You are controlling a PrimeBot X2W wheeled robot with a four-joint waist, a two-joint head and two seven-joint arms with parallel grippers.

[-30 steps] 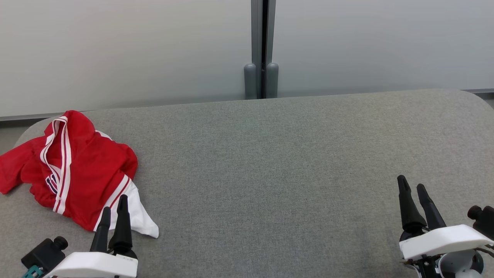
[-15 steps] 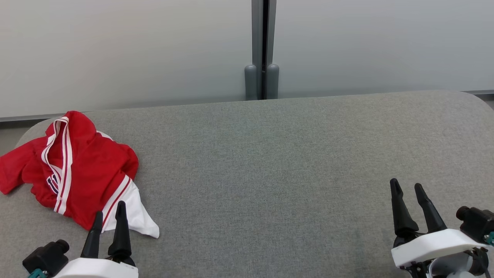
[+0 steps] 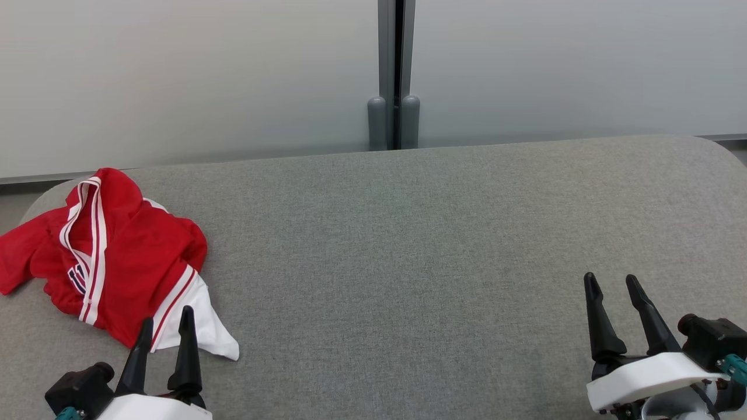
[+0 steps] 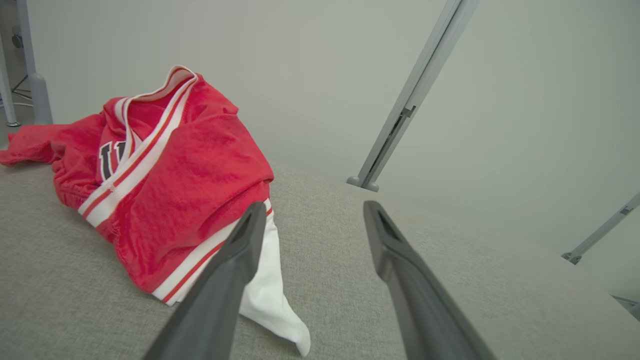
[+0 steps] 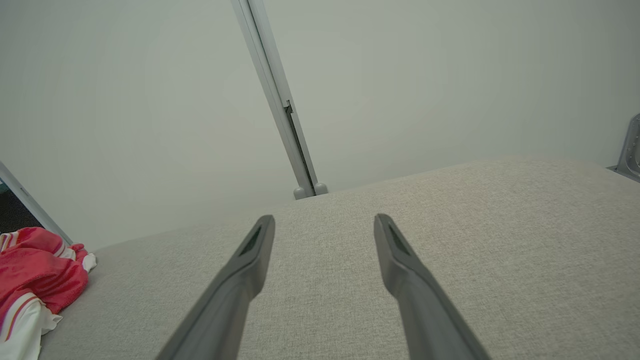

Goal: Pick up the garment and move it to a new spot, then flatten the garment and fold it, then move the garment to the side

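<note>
Our left gripper point(image 3: 167, 315) stands with its two dark fingers spread wide and nothing between them, low at the left of the head view. Its tips reach the near edge of the garment point(image 3: 128, 256); we cannot tell whether they touch the cloth. In the left wrist view one finger crosses in front of the white hem, while the other points over bare table.

We see the garment as a red jersey with white and red striped trim and dark lettering on the chest. It lies crumpled in a heap at the left end of the grey fabric-covered table point(image 3: 408, 262). A white part spills out at its near corner, and one red sleeve stretches flat toward the left edge of the head view.

Our right gripper point(image 3: 610, 277) is also wide apart and empty, low at the right and well apart from the garment, with bare grey cloth ahead of its fingers. Its wrist view catches the jersey far off at the lower left.

Behind the table stand pale frosted panels point(image 3: 175, 76) joined by a grey post point(image 3: 395, 70).
</note>
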